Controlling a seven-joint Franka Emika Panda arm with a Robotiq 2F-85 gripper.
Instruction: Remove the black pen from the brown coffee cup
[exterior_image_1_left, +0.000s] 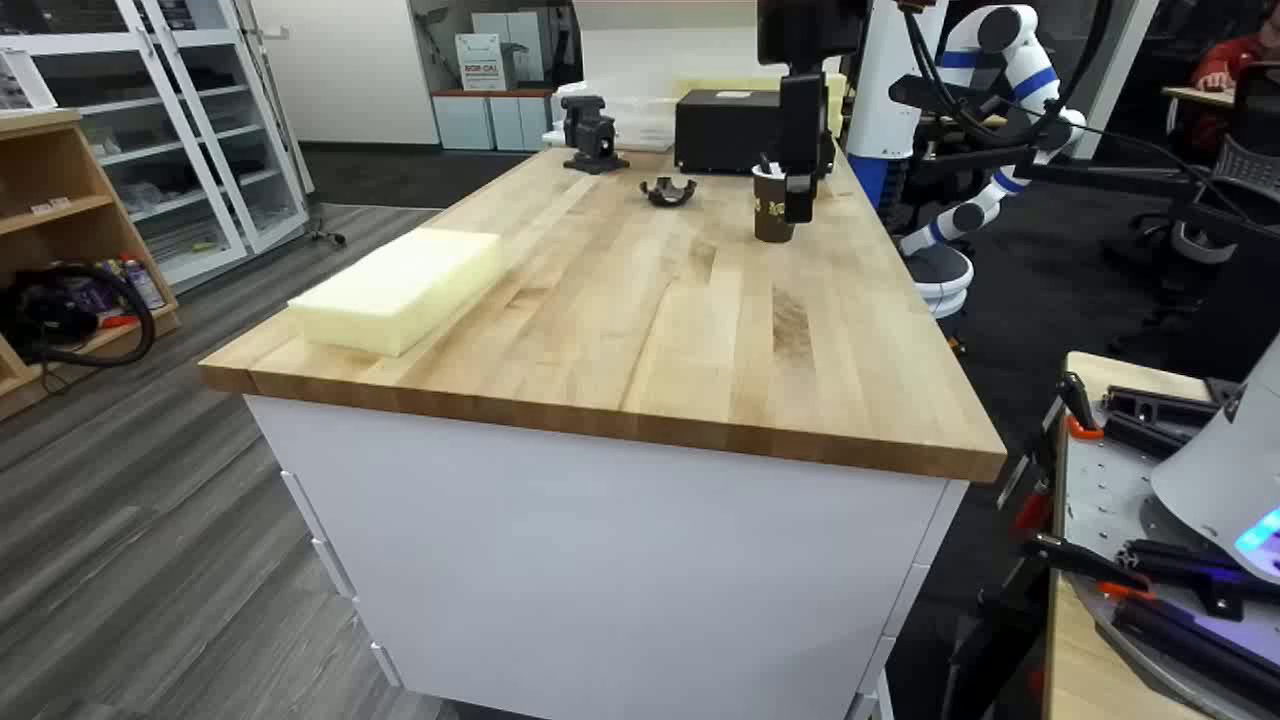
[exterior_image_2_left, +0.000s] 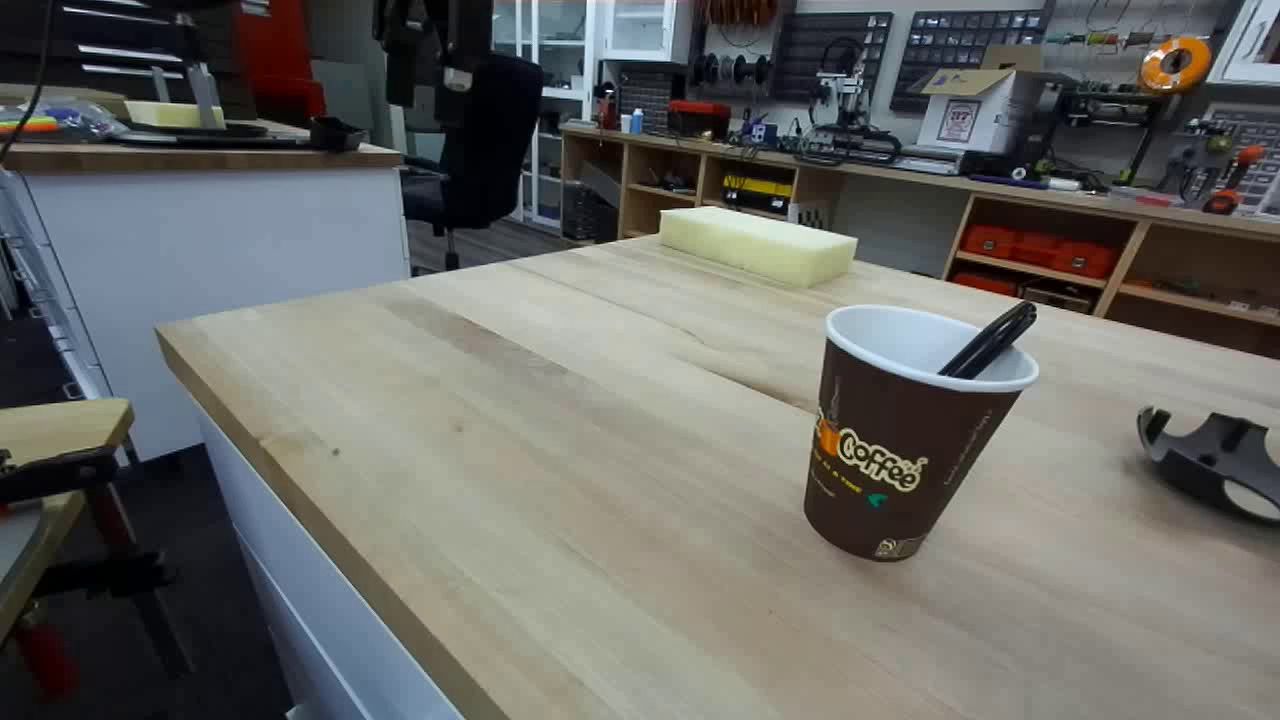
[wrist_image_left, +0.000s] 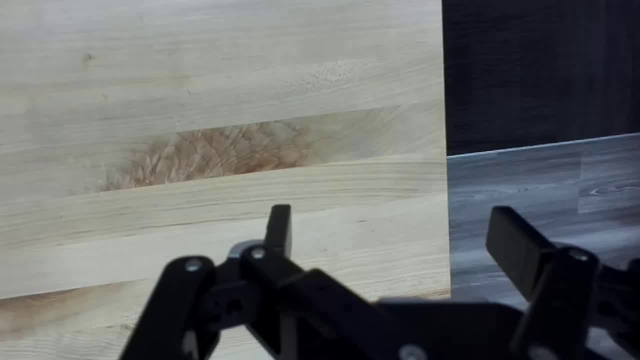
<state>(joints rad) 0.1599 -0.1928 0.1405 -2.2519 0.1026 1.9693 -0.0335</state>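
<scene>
The brown coffee cup (exterior_image_2_left: 890, 465) stands upright on the wooden table, with a white rim and "Coffee" lettering; it also shows partly covered by my gripper in an exterior view (exterior_image_1_left: 770, 212). The black pen (exterior_image_2_left: 988, 342) leans inside it, its upper end sticking out over the rim; its lower part is hidden in the cup. My gripper is open and empty, fingers wide apart, in the wrist view (wrist_image_left: 390, 212). It hangs above the table near one end, well away from the cup, in both exterior views (exterior_image_1_left: 799, 195) (exterior_image_2_left: 430, 85). Cup and pen are out of the wrist view.
A black curved part (exterior_image_1_left: 668, 192) lies near the cup. A pale yellow foam block (exterior_image_1_left: 400, 285), a black box (exterior_image_1_left: 727, 130) and a black vise-like object (exterior_image_1_left: 592, 135) are also on the table (exterior_image_1_left: 620, 340). The table's edge shows in the wrist view (wrist_image_left: 446, 125).
</scene>
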